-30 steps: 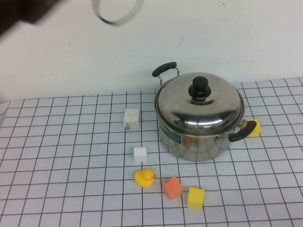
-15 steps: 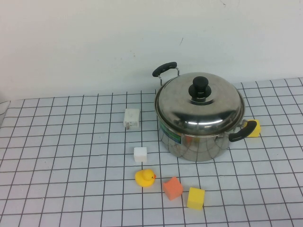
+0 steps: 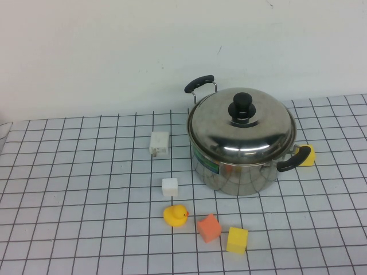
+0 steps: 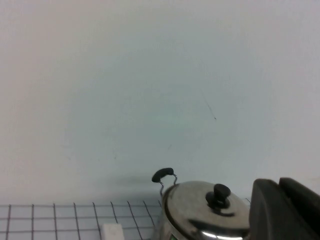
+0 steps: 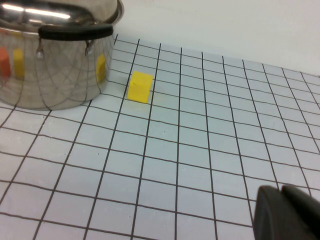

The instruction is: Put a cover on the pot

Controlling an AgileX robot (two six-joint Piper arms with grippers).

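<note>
The steel pot (image 3: 241, 173) stands on the checked table right of centre, with black side handles (image 3: 199, 83) and a green label band (image 3: 210, 166). The domed steel lid (image 3: 252, 134) with its black knob (image 3: 242, 106) sits on top of it. Neither gripper shows in the high view. The left gripper (image 4: 278, 184) is shut and empty, raised above the table and apart from the pot and lid (image 4: 197, 210). The right gripper (image 5: 281, 190) is shut and empty, low over the table to the pot's (image 5: 50, 65) right.
On the table lie a white block (image 3: 159, 143), a small white cube (image 3: 170, 187), a yellow duck (image 3: 175, 215), an orange cube (image 3: 209, 227) and a yellow cube (image 3: 237, 239). Another yellow block (image 3: 309, 154) lies by the pot's right handle, also in the right wrist view (image 5: 139, 86). A wall stands behind.
A dark arm and a ring shape seen at the top left of the high view one second ago have left the view. The pot and lid have not moved.
</note>
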